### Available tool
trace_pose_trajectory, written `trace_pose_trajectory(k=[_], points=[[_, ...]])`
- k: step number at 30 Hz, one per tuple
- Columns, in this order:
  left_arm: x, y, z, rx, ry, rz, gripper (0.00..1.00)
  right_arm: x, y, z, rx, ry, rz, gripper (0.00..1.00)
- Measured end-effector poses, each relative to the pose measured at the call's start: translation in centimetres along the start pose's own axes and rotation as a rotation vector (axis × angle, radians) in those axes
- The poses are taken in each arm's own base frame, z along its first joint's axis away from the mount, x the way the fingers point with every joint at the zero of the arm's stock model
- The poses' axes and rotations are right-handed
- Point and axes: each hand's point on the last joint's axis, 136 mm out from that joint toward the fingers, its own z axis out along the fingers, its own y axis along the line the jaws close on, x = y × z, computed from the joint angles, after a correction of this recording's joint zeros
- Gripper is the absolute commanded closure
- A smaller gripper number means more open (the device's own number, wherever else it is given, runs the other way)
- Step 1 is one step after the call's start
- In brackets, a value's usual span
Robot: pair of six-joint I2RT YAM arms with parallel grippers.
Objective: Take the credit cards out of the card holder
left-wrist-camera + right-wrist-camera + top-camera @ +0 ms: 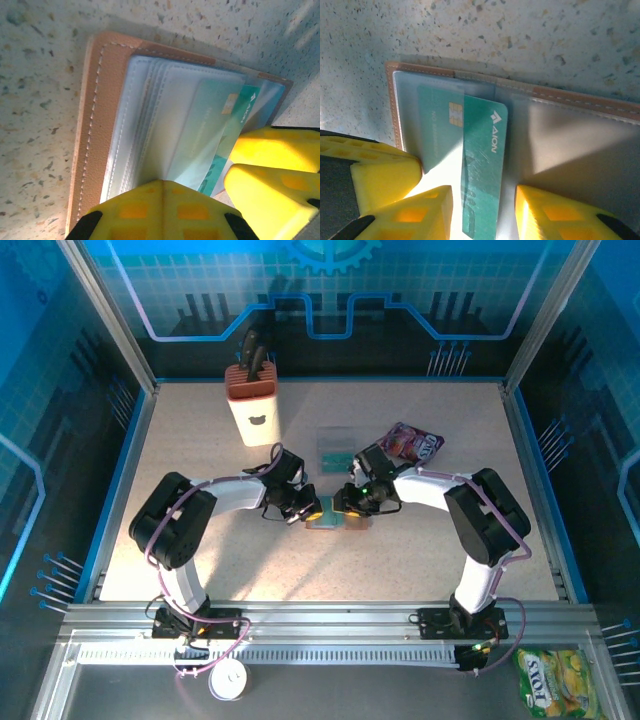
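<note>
Teal card (pixel 481 150): thin, stiff, slick, light. It sits half out of its clear sleeve (pixel 435 95), lower centre of the right wrist frame. Best pinched across the long edges of the free end (it lies too flat on the surface (pixel 520 30) for a face grip). Holder (pixel 580 102) lies open and floppy, so it wants pinning. Right gripper (pixel 482 195): jaws part-open astride the card, slim gaps showing. Left gripper (pixel 162 197): jaws closed, tips on the sleeves.

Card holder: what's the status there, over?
Left claw shut, tip on the open card holder. Right claw open, astride a teal card partly out of its sleeve. Purple snack packet lies apart, not in the way.
</note>
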Motion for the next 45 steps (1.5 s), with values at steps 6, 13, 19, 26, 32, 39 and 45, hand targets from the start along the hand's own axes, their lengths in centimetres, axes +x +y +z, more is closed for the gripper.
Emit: trace_pose_trajectory(k=[6,13,19,26,32,39,45], points=[[0.0,0.0,0.0,-0.001,0.001,0.0,0.97,-0.2,0.3,0.0,-0.045,-0.002,0.026,0.68],[-0.1,0.0,0.1,-0.004,0.003,0.001,0.97,-0.5,1.1,0.0,-0.083,-0.005,0.02,0.7],[-0.1,0.0,0.1,-0.005,0.004,0.0,0.98,-0.5,1.6,-0.1,-0.108,-0.003,0.022,0.75],[-0.1,-0.1,0.2,-0.006,0.005,0.0,0.97,-0.5,0.8,0.0,-0.105,-0.006,0.045,0.81],[-0.1,-0.1,0.2,-0.007,0.006,0.001,0.97,-0.1,0.0,0.0,-0.103,-0.003,0.059,0.87],[-0.2,-0.2,0.2,-0.007,0.006,0.003,0.97,-0.4,0.3,-0.9,-0.125,-0.023,0.056,0.88],[-0.3,-0.2,0.2,-0.007,0.006,0.003,0.97,-0.2,-0.5,-1.4,-0.122,-0.032,0.072,0.88]])
